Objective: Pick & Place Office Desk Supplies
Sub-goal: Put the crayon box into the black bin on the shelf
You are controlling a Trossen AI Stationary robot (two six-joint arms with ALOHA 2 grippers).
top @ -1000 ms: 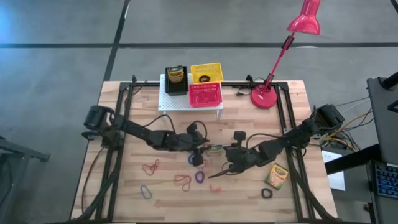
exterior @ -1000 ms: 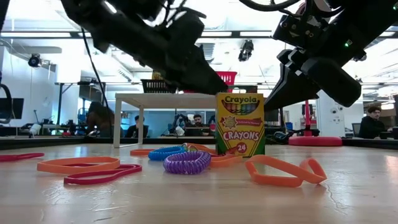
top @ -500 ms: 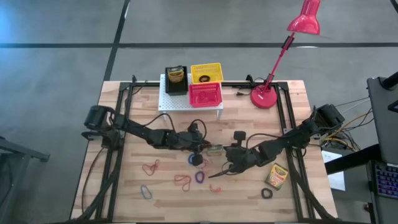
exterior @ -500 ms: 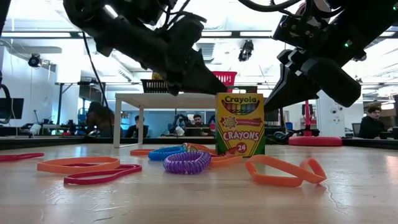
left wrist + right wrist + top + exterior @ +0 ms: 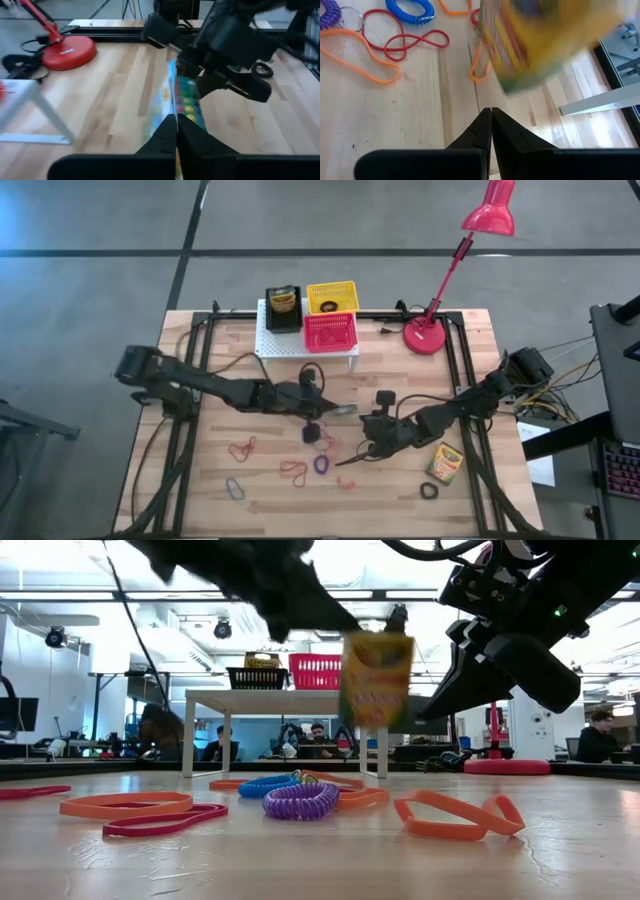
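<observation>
A yellow-and-green crayon box (image 5: pixel 376 680) hangs in the air above the table's middle, with my left gripper (image 5: pixel 330 409) shut on it. The left wrist view shows the box (image 5: pixel 184 95) edge-on ahead of that gripper (image 5: pixel 176 120). My right gripper (image 5: pixel 345 463) stays shut and empty just right of it, low over the table (image 5: pixel 491 111). A second crayon box (image 5: pixel 443 464) lies flat near the right edge. Coloured elastic loops lie on the wood: blue (image 5: pixel 312 436), purple (image 5: pixel 300 802), red (image 5: pixel 242 448), orange (image 5: pixel 460 815). My left gripper pinches the crayon box between its two fingers at a thin edge of the upper end (image 5: pixel 175 107). The fingers slant down from the table's left side. The box hangs below the fingertips, roughly upright and clear of the table.
At the table's far edge stands a white rack (image 5: pixel 305 345) bearing a black basket (image 5: pixel 283 308) with a crayon box in it, a yellow basket (image 5: pixel 332 297) and a pink-red basket (image 5: pixel 330 331). A red desk lamp (image 5: pixel 430 335) stands far right. A black loop (image 5: pixel 428 491) lies near right.
My left gripper has taken hold of the crayon box that stood upright on the table and has risen with it. The box is now lifted clear and hangs above the loops. My right arm has kept still.
</observation>
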